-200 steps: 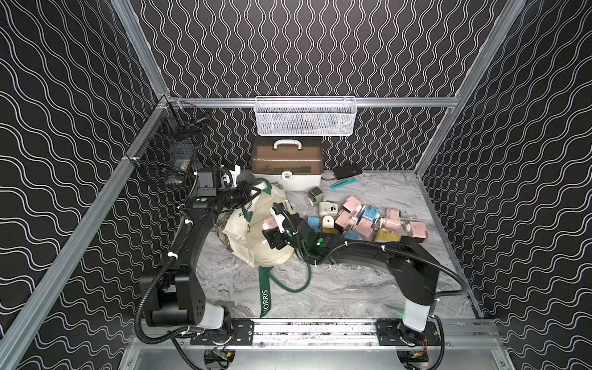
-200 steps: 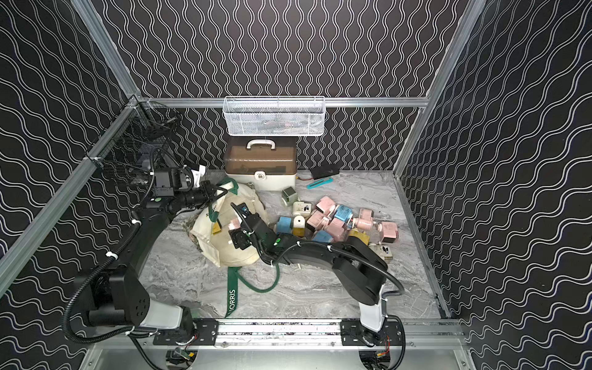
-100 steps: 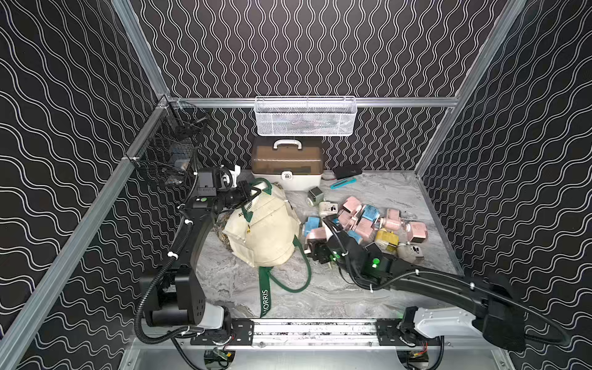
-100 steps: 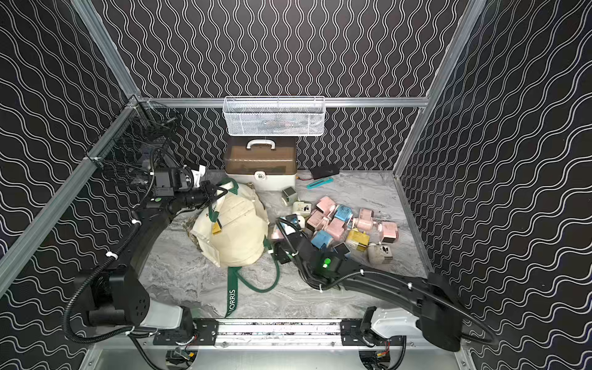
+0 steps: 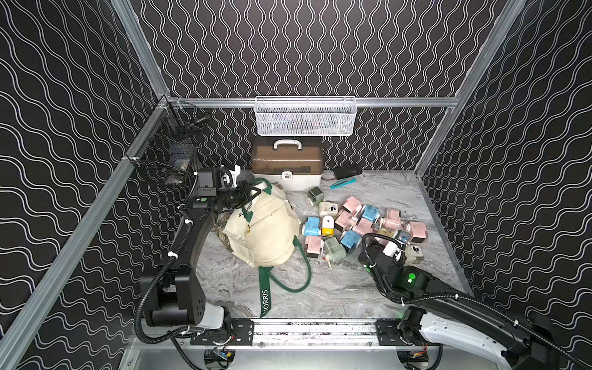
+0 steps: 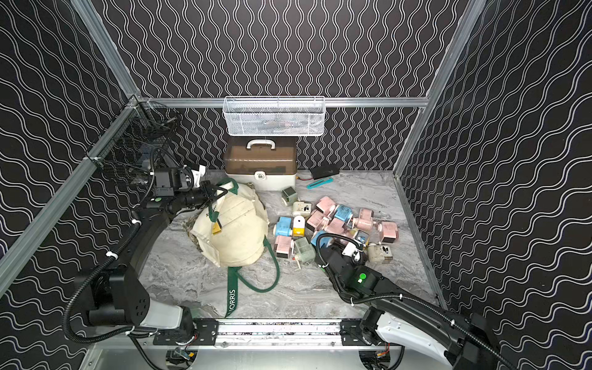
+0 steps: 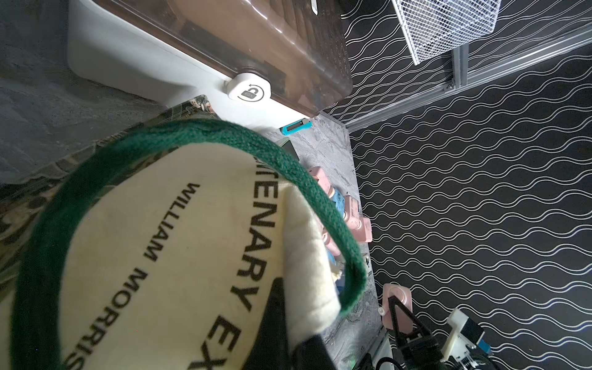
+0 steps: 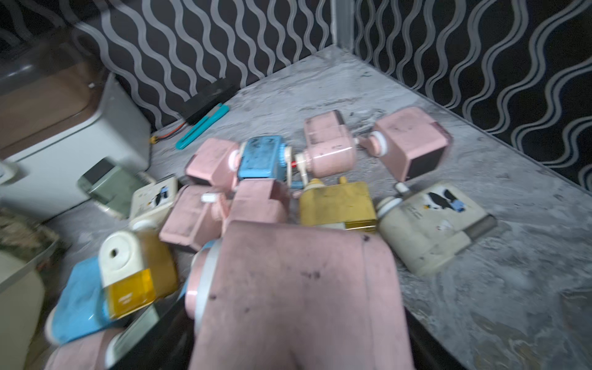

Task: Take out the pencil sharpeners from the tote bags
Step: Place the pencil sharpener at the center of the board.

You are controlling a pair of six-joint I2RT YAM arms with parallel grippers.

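Observation:
The cream tote bag with dark green straps lies slumped on the marble table in both top views. My left gripper is shut on a fold of its cream rim beside a strap. Several pencil sharpeners in pink, blue, yellow, cream and green lie in a pile right of the bag. At the pile's near edge, my right gripper is shut on a pink sharpener that fills the space between its jaws. The bag's inside is hidden.
A white-and-brown case stands behind the bag, under a white wire basket. A black wire basket hangs on the left wall. A teal stick tool and a black device lie at the back. One strap trails forward.
My right arm drew out of the bag with the pink sharpener and swung right to the near edge of the pile. The left gripper kept its hold and place.

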